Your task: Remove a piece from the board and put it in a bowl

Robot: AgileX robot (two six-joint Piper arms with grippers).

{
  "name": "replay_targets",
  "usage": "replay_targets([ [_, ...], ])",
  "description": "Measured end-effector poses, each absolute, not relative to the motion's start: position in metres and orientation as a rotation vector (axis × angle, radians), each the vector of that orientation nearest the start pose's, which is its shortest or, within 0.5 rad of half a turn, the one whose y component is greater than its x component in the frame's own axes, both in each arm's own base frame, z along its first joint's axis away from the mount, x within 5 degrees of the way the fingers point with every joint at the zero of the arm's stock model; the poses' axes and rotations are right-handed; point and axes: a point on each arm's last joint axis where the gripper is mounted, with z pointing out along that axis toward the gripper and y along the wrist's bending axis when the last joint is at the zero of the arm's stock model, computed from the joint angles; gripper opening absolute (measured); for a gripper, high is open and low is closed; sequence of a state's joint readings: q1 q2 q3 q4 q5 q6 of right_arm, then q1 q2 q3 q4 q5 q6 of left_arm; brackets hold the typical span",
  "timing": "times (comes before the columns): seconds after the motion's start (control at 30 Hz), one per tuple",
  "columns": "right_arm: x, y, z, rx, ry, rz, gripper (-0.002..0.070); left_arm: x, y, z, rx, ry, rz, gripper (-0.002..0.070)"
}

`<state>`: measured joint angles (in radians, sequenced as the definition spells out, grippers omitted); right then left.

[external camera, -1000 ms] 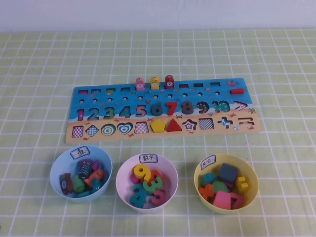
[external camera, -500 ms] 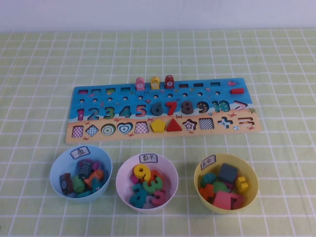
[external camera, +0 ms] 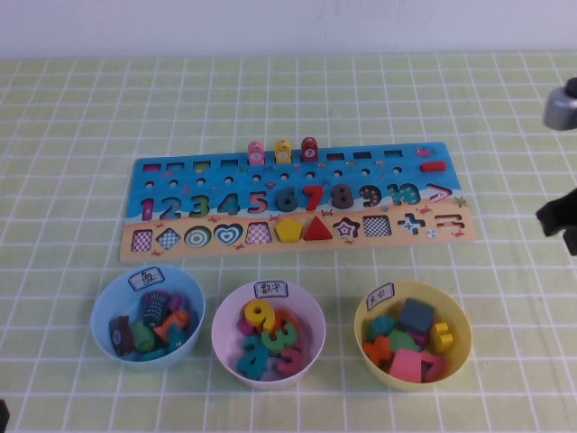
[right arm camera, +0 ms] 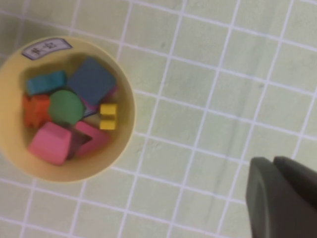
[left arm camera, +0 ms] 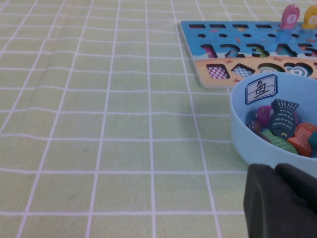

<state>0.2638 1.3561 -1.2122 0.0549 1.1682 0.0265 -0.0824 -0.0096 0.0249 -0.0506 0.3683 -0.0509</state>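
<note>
- High view: green checked tablecloth (external camera: 81,117); dark grey-brown wooden numeral 8 (external camera: 342,196) seated in flat blue-and-tan puzzle board (external camera: 158,170); pale pink-white labelled bowl (external camera: 227,317) awaiting it; right gripper (external camera: 561,216) at right edge, finger state indiscernible.
- Left wrist view: left gripper (left arm camera: 282,201) beside light blue bowl (left arm camera: 247,144), fingers together.
- Right wrist view: yellow bowl (right arm camera: 126,101) well apart; task unstarted.

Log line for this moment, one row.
right gripper: right of board, empty | left gripper: beside blue bowl | grey 8: on board | pink bowl: waiting

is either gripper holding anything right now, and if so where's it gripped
Nothing is held. The right gripper is at the table's right edge, clear of the board, and the 8 sits in its slot. The left gripper hangs beside the blue bowl, empty.
</note>
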Motion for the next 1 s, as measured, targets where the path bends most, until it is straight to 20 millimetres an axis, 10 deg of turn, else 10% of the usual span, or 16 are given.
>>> replay_targets([
  [0.3, 0.311, 0.135, 0.317, -0.500, 2.803, -0.076, -0.0017, 0.052, -0.006, 0.172, -0.002, 1.869, -0.142, -0.0005],
  [1.0, 0.399, 0.215, 0.259, -0.746, 2.799, 0.153, -0.0017, 0.052, -0.006, 0.172, -0.002, 1.869, -0.142, -0.0005],
])
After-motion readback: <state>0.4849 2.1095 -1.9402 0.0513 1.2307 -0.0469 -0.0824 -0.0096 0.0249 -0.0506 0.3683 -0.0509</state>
